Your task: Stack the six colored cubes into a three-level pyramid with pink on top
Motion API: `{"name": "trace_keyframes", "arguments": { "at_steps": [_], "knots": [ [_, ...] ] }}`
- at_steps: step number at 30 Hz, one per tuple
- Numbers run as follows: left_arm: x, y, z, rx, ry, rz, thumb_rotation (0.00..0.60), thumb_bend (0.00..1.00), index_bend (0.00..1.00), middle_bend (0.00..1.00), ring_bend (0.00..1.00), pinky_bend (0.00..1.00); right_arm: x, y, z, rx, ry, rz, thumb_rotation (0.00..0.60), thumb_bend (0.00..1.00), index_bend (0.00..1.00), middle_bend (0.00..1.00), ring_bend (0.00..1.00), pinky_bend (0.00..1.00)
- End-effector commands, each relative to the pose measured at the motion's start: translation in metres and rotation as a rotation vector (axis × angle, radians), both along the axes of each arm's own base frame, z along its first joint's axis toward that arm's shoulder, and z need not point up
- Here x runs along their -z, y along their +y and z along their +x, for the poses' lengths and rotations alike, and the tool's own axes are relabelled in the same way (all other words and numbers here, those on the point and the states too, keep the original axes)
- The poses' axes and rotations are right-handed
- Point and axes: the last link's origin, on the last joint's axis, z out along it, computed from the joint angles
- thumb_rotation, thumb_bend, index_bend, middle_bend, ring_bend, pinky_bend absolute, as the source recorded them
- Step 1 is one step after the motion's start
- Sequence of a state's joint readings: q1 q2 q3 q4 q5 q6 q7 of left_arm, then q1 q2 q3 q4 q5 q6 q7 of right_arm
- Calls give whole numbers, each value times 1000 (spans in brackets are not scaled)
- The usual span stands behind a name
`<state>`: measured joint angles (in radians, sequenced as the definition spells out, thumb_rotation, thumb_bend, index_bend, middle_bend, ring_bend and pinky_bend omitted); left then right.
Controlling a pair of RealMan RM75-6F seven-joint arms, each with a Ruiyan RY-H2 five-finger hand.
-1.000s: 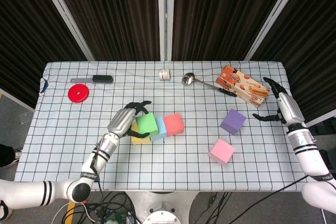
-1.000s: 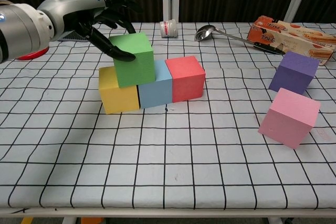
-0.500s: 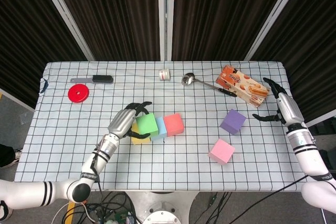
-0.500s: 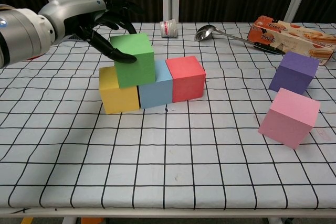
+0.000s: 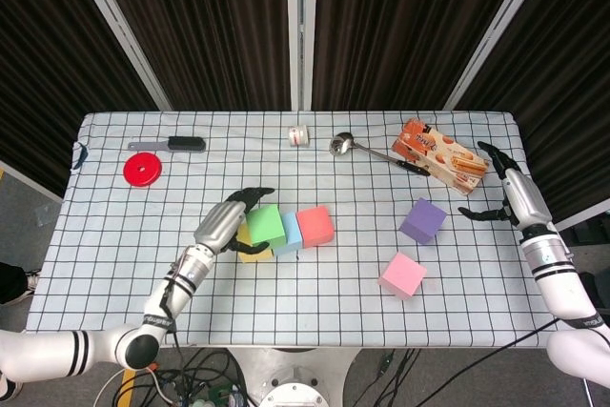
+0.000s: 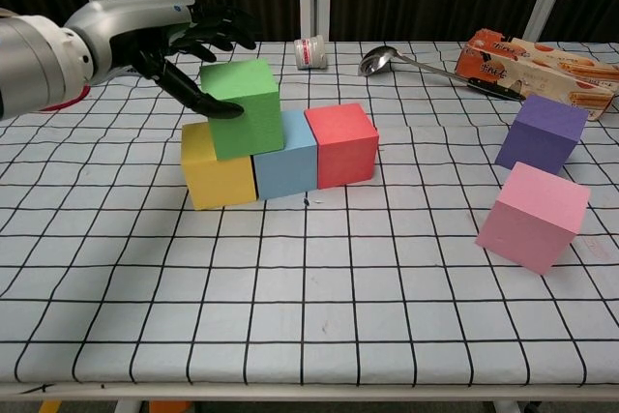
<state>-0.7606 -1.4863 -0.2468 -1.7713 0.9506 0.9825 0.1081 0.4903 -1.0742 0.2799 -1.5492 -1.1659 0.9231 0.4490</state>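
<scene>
Table (image 5: 114, 264): one, under a white cloth with a black grid; the head view alone shows its full extent; both views show the dark curtain panels behind the far edge.

Right hand (image 5: 503, 188): head view only, at the right edge beside the snack box (image 5: 440, 155), fingers spread, holding nothing.

Left hand (image 6: 179, 50): both views; fingers splayed around the far-left side of the green cube (image 6: 242, 106), a dark fingertip (image 6: 224, 109) lying against its front face. A closed grasp cannot be told.

Cubes: six. Yellow cube (image 6: 215, 169), blue cube (image 6: 286, 165) and red cube (image 6: 340, 143) stand touching in a row, left to right. Green sits on top, tilted, over the yellow-blue join. Purple cube (image 6: 542, 132) and pink cube (image 6: 533, 217) rest well apart to the right, pink nearer; the chest view shows pink turned at an angle.

Far-edge items, one each: ladle (image 5: 357, 148), red disc (image 5: 142, 170), black-handled tool (image 5: 176, 144), small white jar (image 5: 299, 135).
</scene>
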Motion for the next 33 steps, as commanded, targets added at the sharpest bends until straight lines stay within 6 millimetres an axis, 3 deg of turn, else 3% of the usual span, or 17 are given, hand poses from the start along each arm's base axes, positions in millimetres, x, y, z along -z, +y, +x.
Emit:
{"name": "trace_keyframes", "arguments": {
  "at_steps": [1, 10, 14, 23, 33],
  "knots": [
    [-2, -3, 0, 7, -4, 0, 600, 179, 100, 91, 60, 99, 0, 0, 0, 1, 1, 1, 600, 63, 0, 36, 0, 0],
    [-10, -12, 1, 19, -19, 7, 600, 174, 100, 84, 46, 98, 0, 2, 0, 4, 11, 10, 600, 62, 0, 35, 0, 0],
    [-21, -21, -9, 13, 2, 23, 600, 174, 99, 79, 34, 93, -2, 5, -6, 29, 47, 27, 600, 56, 0, 35, 0, 0],
    [-62, -34, -73, -125, 87, 120, 600, 173, 99, 79, 18, 71, 5, 10, -20, 126, 115, 51, 600, 27, 0, 36, 0, 0],
    [-103, -41, -158, -340, 108, 296, 600, 173, 100, 79, 18, 72, 56, 2, -12, 164, 104, 70, 600, 25, 0, 72, 0, 0]
  ]
}}
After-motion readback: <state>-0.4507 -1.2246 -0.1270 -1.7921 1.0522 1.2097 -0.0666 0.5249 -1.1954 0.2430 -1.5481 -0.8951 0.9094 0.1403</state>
